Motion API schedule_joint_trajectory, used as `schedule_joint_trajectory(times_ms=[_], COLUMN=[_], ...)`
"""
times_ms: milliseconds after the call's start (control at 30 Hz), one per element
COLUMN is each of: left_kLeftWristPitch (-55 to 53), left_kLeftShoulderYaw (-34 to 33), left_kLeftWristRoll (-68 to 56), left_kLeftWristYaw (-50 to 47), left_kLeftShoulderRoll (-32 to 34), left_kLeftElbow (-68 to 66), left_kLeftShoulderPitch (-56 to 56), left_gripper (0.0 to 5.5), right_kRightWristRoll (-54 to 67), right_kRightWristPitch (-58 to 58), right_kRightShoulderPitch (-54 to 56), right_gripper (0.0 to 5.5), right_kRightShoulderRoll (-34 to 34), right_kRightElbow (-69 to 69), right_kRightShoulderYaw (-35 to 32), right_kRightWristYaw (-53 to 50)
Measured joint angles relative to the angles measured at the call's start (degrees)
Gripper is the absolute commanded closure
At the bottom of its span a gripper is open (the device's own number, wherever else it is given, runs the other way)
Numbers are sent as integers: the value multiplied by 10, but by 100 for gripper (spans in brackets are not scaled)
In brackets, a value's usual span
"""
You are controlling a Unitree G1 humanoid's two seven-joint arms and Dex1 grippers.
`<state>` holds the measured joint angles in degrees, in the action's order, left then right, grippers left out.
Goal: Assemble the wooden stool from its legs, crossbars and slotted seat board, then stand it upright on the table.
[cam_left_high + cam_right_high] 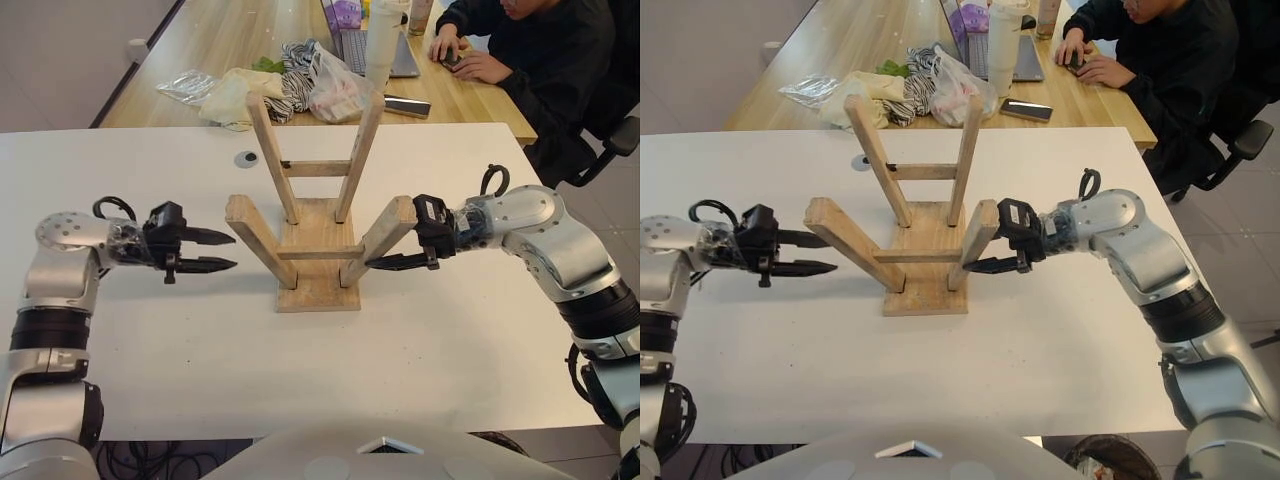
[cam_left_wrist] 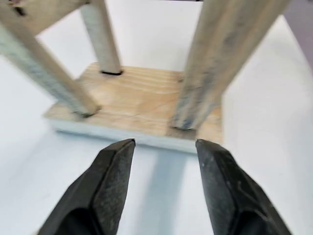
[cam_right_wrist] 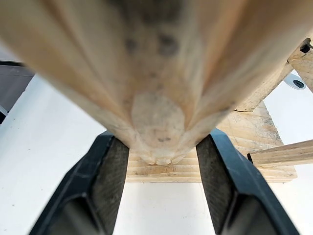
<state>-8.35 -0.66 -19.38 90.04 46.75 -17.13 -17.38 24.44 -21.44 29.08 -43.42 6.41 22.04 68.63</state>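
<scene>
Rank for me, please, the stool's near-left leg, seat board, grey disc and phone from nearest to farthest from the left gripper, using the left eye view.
From the left gripper:
1. Near-left leg, just ahead of its fingertips.
2. Seat board, flat on the white table.
3. Grey disc, near that table's far edge.
4. Phone, on the wooden table behind.

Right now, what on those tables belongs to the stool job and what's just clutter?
Job: seat board, legs, crossbars, joined upside down on the white table.
Clutter: plastic bags, phone, laptop on the wooden table; small round disc.
</scene>
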Motion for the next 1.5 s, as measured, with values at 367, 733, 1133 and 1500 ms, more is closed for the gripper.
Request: schedule_joint_trajectory(times_ms=[367,733,1133,1500], left_kLeftWristPitch=[-102,-165,-7,73], left_kLeftShoulderYaw=[2,-20,16,70], left_kLeftWristRoll=[-62,-145,-82,-29], left_kLeftWristYaw=[-53,-107,-113,-189], left_kLeftShoulderRoll=[-8,-44,-44,-77], left_kLeftElbow=[97,175,165,138], left_kLeftShoulderPitch=[42,44,59,37], left_gripper=[164,254,350,283], right_kRightWristRoll=[-3,-13,-19,-37], right_kRightWristPitch=[15,19,9,-65], right_kRightShoulderPitch=[7,23,11,-22], right_gripper=[350,350,350,268], right_kRightShoulderRoll=[1,3,11,72], right_kRightElbow=[-17,-28,-20,-82], right_kRightShoulderYaw=[5,12,12,1], right_kRightWristYaw=[12,30,10,-80])
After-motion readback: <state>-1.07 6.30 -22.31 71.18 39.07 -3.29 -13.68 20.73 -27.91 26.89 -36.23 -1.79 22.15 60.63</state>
